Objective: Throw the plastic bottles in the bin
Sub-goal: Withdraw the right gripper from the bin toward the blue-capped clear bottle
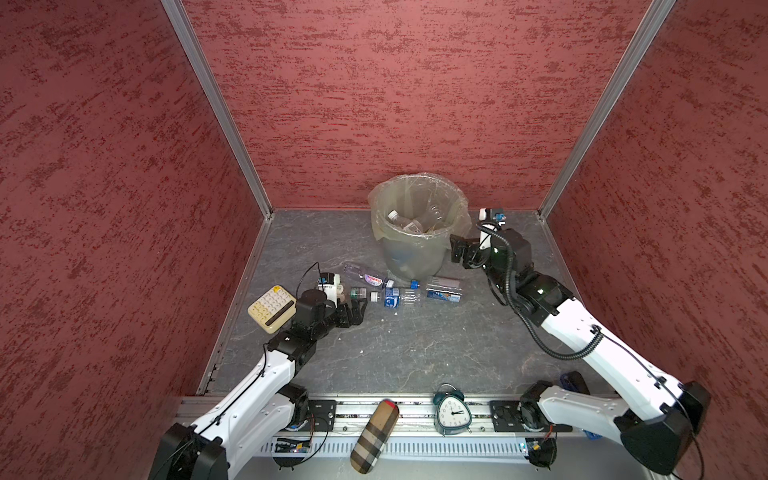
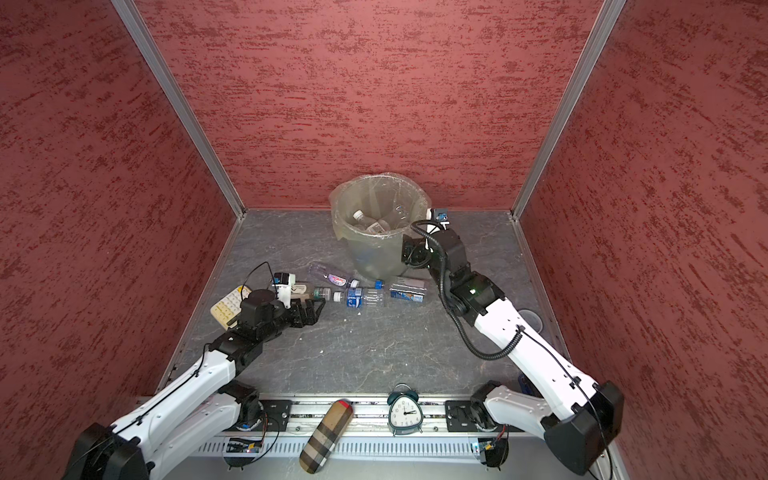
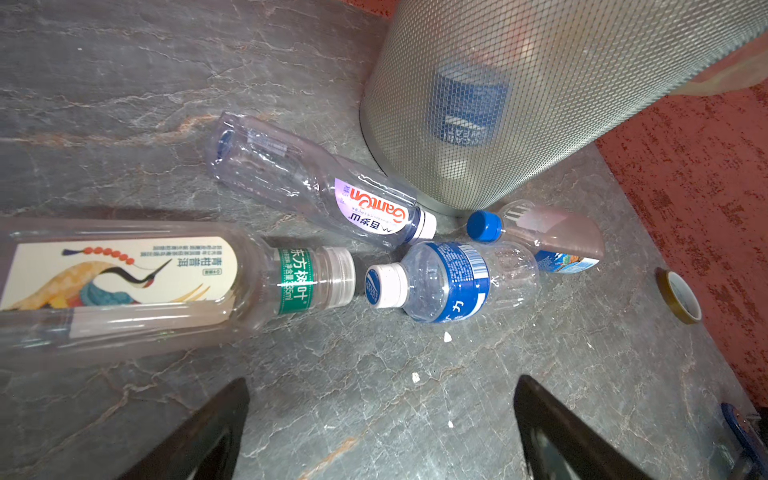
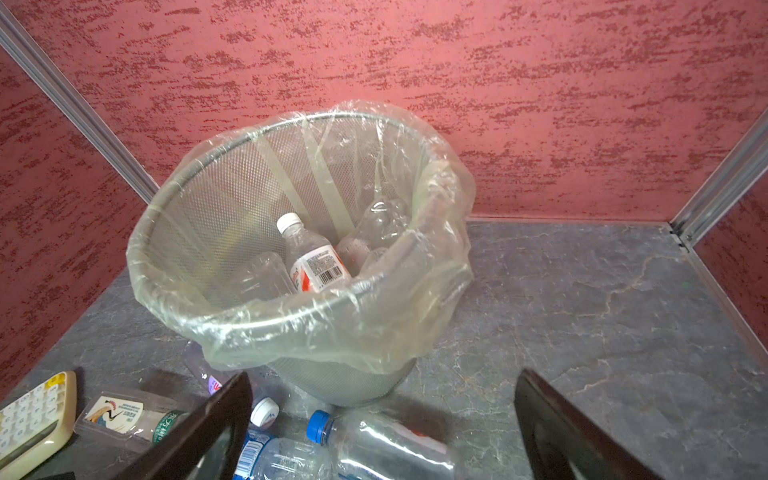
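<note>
Your left end effector [image 3: 382, 380] and right end effector [image 4: 384, 374] both stand fully open, holding nothing. Four plastic bottles [image 3: 449, 282] lie on the worktop [image 3: 124, 104] just ahead of the left one, the crane-labelled bottle [image 3: 124, 282] nearest; others sit inside the bin [image 4: 266, 328] directly ahead of the right. Judged empty: light, thin-walled, slick, apt to roll or crush. Grip across the labelled barrel, not the neck. Legible: "Ganten" on the lilac label [image 3: 374, 208]; Chinese characters on the green band [image 3: 291, 282].
</note>
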Tool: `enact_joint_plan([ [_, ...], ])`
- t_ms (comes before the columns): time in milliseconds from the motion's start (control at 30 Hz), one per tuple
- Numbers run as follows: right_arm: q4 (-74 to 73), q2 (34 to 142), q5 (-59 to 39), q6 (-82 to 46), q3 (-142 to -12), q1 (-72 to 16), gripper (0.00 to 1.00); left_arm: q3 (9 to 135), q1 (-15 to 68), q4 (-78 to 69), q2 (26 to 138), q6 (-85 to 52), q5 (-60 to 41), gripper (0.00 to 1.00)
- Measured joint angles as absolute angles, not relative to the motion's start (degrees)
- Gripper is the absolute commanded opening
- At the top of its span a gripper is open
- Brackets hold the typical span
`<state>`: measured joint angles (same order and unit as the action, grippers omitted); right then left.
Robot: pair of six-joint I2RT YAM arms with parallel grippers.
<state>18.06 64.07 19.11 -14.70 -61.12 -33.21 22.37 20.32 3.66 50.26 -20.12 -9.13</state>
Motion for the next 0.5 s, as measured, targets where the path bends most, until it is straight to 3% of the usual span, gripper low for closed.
enact_joint_plan([
  [267, 17.82, 62.41, 16.86, -17.15, -52.25, -33.21, 0.99, 26.83, 20.32, 6.90, 54.15, -24.51, -8.69, 1.00],
  [500, 16.78, 67.22, 12.38, -16.93, -50.06, -33.21, 0.99, 30.70, 20.32, 10.92, 55.83, -26.41, -8.84, 1.00],
])
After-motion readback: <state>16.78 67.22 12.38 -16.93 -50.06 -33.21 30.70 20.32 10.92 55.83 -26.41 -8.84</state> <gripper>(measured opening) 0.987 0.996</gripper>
